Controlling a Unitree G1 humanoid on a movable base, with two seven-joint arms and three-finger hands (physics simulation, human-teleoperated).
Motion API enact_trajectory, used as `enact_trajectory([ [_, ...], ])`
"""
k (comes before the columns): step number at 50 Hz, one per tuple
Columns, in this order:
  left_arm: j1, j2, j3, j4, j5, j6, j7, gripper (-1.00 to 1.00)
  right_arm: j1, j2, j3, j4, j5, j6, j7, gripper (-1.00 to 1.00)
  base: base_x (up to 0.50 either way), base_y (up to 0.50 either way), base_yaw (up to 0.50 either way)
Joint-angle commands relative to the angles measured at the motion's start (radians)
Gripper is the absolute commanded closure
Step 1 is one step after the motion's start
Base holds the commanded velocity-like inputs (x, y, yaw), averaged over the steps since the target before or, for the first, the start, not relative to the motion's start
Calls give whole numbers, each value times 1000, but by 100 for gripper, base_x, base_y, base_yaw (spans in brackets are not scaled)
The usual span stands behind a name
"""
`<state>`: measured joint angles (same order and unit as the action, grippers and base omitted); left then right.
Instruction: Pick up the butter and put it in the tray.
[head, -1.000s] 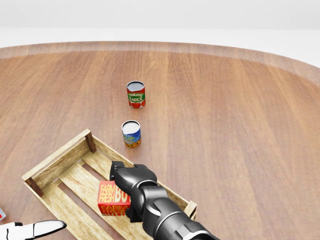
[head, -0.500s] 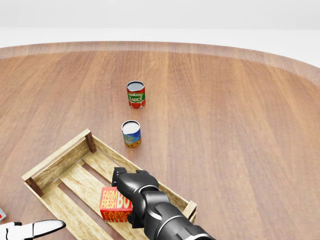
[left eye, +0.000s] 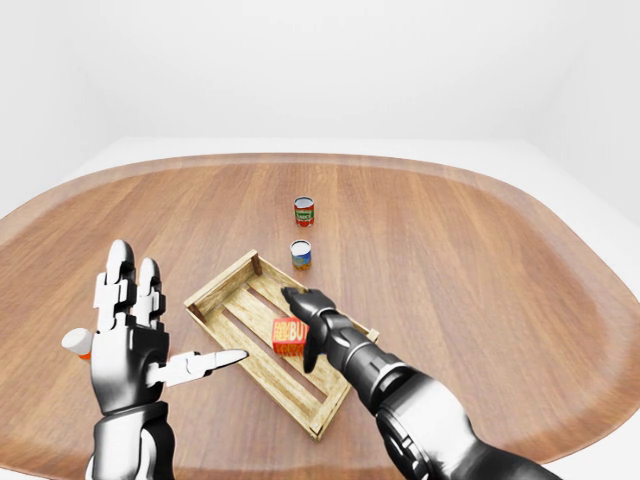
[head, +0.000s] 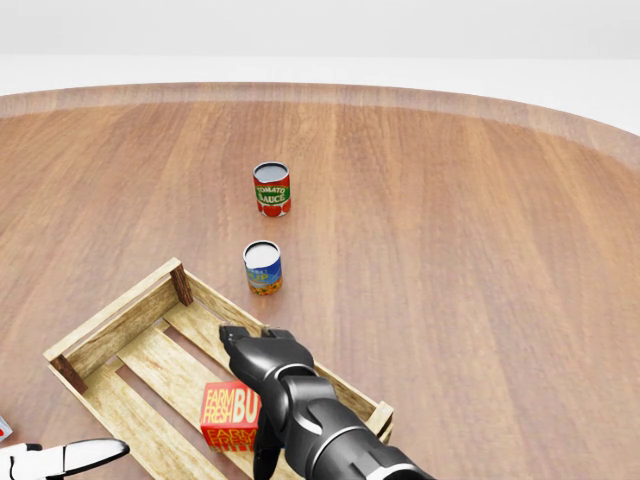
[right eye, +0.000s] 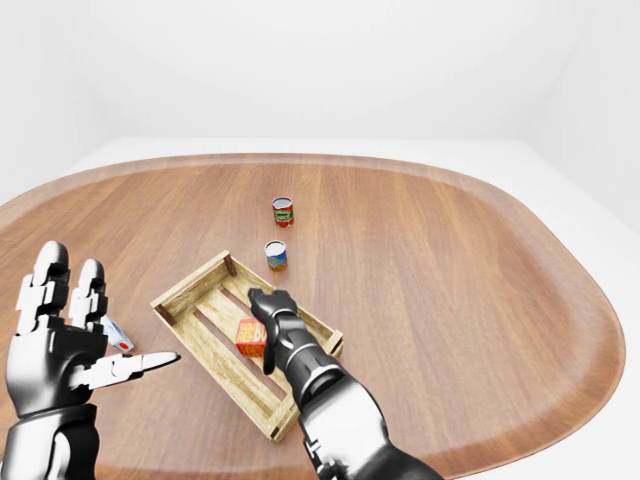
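Backing off looks like the step in hand: butter is already inside the tray, so do it clean. Left to right in the left-eye view. Left hand (left eye: 130, 345) is raised at the view's left, fingers spread wide, holding nothing, well apart from the tray. A small white and orange thing (left eye: 76, 343) sits on the table (left eye: 480, 260) just behind it, can't tell what. Wooden slatted tray (left eye: 222, 291) lies diagonally, near centre. Butter (head: 230, 416), red box with FARM FRESH lettering, sits over the slats toward the tray's lower-right end; whether it rests flat on them, can't tell. Right hand (head: 262, 372) is against the butter's right side, fingers appear opened and off it, though the contact side is hidden by the dark hand, so release is a judgement. Above the tray in the head view: blue-label can (head: 263, 268) just beside the tray's upper rail, tomato sauce can (head: 271, 189) further up. Advice: lift straight up, avoid the right rail and the near can.
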<state>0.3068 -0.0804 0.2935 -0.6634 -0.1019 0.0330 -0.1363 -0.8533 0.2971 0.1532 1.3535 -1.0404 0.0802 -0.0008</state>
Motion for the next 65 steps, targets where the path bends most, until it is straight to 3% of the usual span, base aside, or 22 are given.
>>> enact_trajectory([
  [1, 1, 0, 3, -3, -3, 2, -1, -100, 0, 0, 2, -5, -6, -4, -7, -100, 0, 0, 0],
  [32, 3, -3, 6, -10, -8, 5, -2, -100, -34, -17, -11, -37, 34, -16, -37, -100, 0, 0, 0],
  [41, 4, -4, 1, -10, -3, 3, -2, -100, -59, -40, 5, -157, 80, 7, -31, -100, 0, 0, 0],
  [65, 3, -2, 3, 1, -3, -4, -3, -100, 233, -166, 14, -1031, 33, 7, 215, -100, 0, 0, 0],
])
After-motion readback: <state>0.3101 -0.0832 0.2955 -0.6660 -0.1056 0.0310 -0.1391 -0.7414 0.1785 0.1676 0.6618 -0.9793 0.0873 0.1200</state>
